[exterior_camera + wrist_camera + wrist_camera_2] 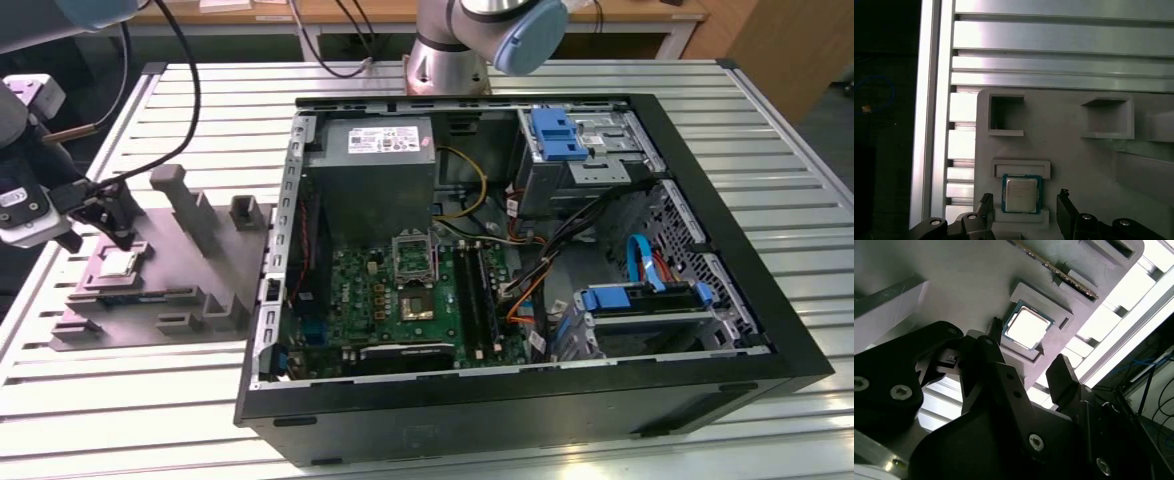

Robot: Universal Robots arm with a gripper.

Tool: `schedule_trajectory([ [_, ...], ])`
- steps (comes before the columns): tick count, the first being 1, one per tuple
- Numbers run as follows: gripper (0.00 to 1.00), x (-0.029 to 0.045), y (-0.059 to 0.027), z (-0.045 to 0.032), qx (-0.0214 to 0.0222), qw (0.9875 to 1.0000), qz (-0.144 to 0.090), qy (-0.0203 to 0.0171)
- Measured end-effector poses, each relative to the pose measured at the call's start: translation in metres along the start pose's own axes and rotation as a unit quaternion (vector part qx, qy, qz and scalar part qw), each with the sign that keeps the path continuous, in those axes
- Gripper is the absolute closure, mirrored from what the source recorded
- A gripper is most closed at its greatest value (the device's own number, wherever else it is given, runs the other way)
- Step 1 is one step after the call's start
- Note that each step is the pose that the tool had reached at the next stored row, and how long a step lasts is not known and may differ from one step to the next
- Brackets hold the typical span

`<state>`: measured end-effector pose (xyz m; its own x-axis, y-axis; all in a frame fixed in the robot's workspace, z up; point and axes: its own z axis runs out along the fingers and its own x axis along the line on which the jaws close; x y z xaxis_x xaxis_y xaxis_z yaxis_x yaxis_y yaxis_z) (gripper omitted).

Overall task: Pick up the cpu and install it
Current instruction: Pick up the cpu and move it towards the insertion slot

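Looking over the feeds, I found the cpu [1021,194] lying flat in its shallow pocket on the grey fixture plate [200,270]. The plate sat on the slatted table [134,400] at the exterior view's left, right beside the open computer case [747,300].

My worry at that moment was the pocket. The chip was thin and sat low inside raised walls, so I judged there was little exposed edge for the fingers to catch. A descent slightly off centre could have landed a fingertip on the pocket rim or on the metal top instead of beside it. An uneven pinch could also have tipped the chip up on one edge or let it slip. A tilted grip would have mattered later at the socket [412,258] on the board, where I judged a crooked chip would seat badly.

The gripper [1024,196] hung over the fixture with its jaws apart, wider than the chip. In both wrist views one black finger [984,357] stood to each side of the cpu, with the chip between them. The jaws held nothing, and I could see no contact with the chip. How close the tips were to the plate itself I could not tell.
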<state>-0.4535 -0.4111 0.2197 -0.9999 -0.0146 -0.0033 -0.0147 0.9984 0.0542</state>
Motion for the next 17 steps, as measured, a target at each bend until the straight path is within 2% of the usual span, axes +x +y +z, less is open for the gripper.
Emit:
schedule_trajectory([
  [17, 0.38, 0.0001, -0.0002, 0.0050, 0.0000, 1.0000, 0.001, 0.0001],
])
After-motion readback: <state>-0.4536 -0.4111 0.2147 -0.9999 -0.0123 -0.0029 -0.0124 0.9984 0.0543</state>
